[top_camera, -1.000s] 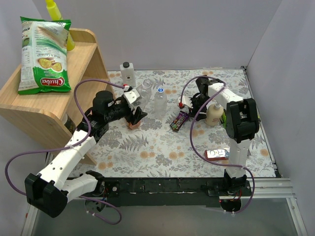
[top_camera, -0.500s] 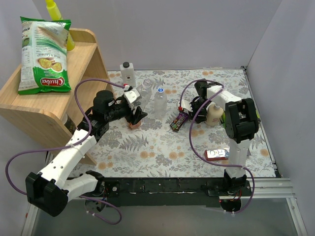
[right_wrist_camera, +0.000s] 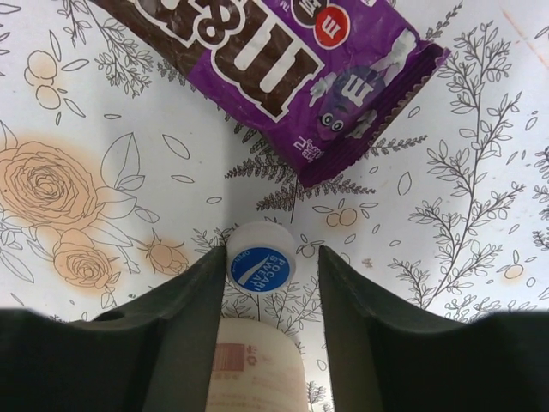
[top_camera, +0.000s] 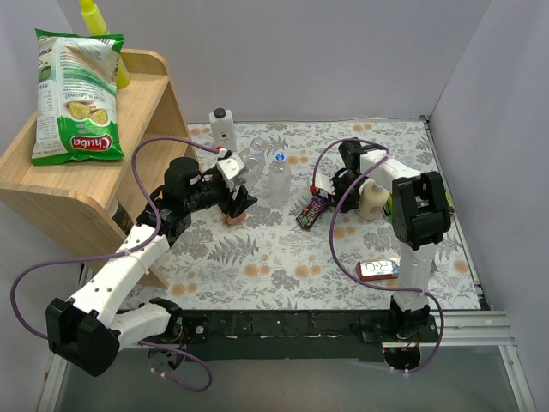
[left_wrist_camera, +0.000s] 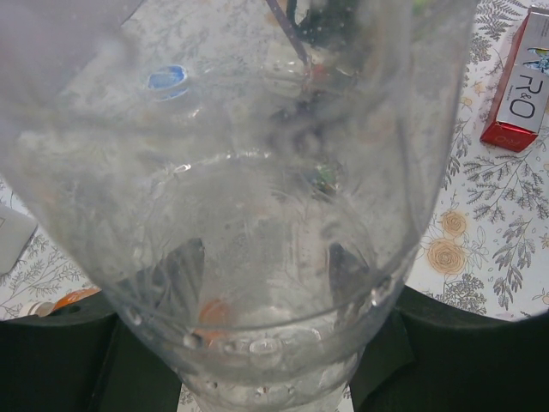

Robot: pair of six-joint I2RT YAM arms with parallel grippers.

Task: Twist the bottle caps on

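Observation:
My left gripper (left_wrist_camera: 264,268) is shut on the lower part of a clear bottle (left_wrist_camera: 257,172), which fills the left wrist view; both fingers show dimly through the plastic. From above, that bottle (top_camera: 251,156) tilts beside the left gripper (top_camera: 240,201), and an orange bottle (top_camera: 230,220) lies just under it. A second clear bottle (top_camera: 279,176) stands upright with a blue cap on it. My right gripper (right_wrist_camera: 273,256) is low over the cloth, open around a loose white cap with a blue top (right_wrist_camera: 260,262). The left finger touches the cap; a small gap remains at the right finger.
A purple candy pack (right_wrist_camera: 283,69) lies just past the cap, and a cream bottle (top_camera: 373,199) stands close to the right of the right gripper. There is a white square bottle (top_camera: 223,129) at the back, a red box (top_camera: 377,269) at the front right, and a wooden shelf (top_camera: 94,172) on the left.
The right gripper's jaws have narrowed around the loose cap after a small shift toward it. The left arm and its bottle have not moved.

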